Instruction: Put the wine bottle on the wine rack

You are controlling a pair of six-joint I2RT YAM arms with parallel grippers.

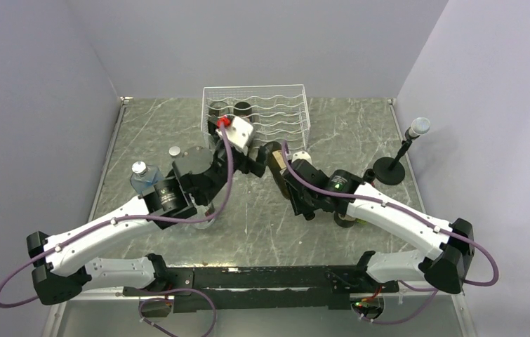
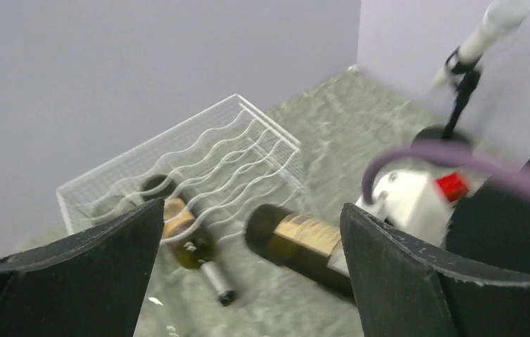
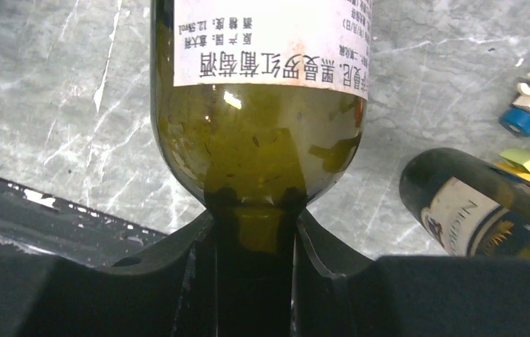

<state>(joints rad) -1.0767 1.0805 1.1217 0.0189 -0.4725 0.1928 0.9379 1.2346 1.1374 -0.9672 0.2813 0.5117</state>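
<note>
Gripping the wine bottle [image 3: 258,140] by its neck, the right claw [image 3: 255,232] is clamped tight. The bottle lies nearly flat, low over the desk [image 1: 360,126], base pointing at the wine rack [image 1: 276,116] just beyond, long axis roughly in line with the free cradles. The left claw [image 2: 251,214] gapes wide and empty near the rack front, probably in the way; another bottle [image 2: 188,242] fills a left cradle, and the mic stand [image 1: 390,168] is well apart.
</note>
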